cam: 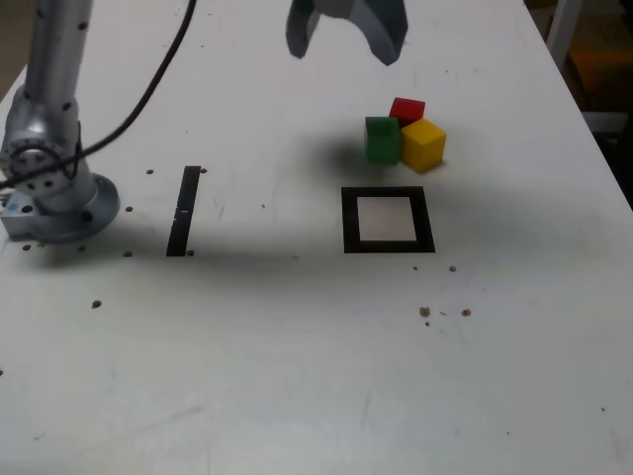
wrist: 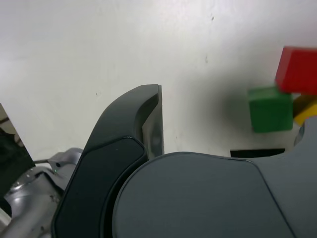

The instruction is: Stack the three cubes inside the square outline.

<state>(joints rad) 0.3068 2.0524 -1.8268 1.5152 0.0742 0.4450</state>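
At the exterior view's left, the upper part of the arm (cam: 57,69) is cut off by the picture's top edge, and a dark cable (cam: 148,91) passes in front of its base (cam: 61,213). Next comes the thin black strip (cam: 181,223), lying flat on the white table (cam: 247,376). Further right, the gripper (cam: 342,55) has its fingers spread wide; its upper part is outside the picture. After it lies the square outline (cam: 350,220), fully visible here, but in the wrist view the gripper's body covers most of it. Just beyond it, the green cube (cam: 383,141) and the yellow cube (cam: 423,145) stand close together and partly hide the red cube (cam: 406,109) behind them. In the wrist view, the red and yellow cubes are cut by the edge.
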